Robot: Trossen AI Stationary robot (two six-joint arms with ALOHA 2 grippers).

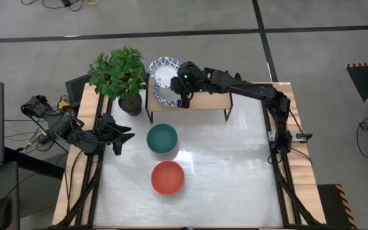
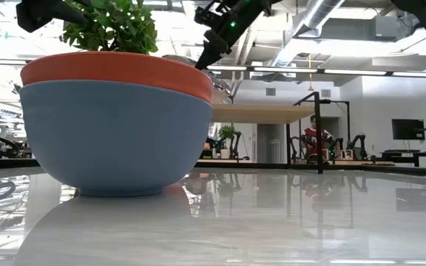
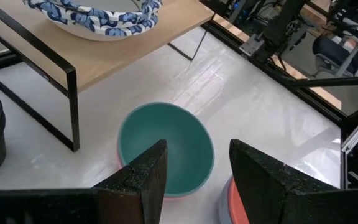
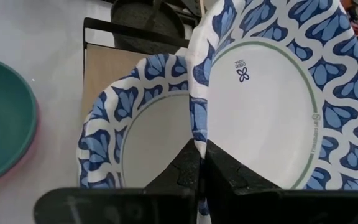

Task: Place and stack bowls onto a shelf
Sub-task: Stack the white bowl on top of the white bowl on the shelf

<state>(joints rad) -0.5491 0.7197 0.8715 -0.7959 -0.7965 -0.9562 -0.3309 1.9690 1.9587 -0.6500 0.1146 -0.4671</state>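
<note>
Two white bowls with blue patterned rims are at the left end of the light-wood shelf. One bowl lies on the board, and the other leans tilted against it. My right gripper is over the shelf and shut on the tilted bowl. The teal bowl and the red bowl stand upright on the white table in front of the shelf. My left gripper is open and empty, left of the teal bowl. My right gripper pinches the tilted bowl's patterned rim between its two fingers, on the side next to the other bowl. The fingers come from the table's right, slanting down. The bowl is tilted and overlaps the bowl lying on the shelf.
A black plant pot with a green plant stands just left of the shelf. The red and grey-blue bowl fills the left of the low view. The shelf's black legs stand behind the teal bowl. White tabletop lies to the right.
</note>
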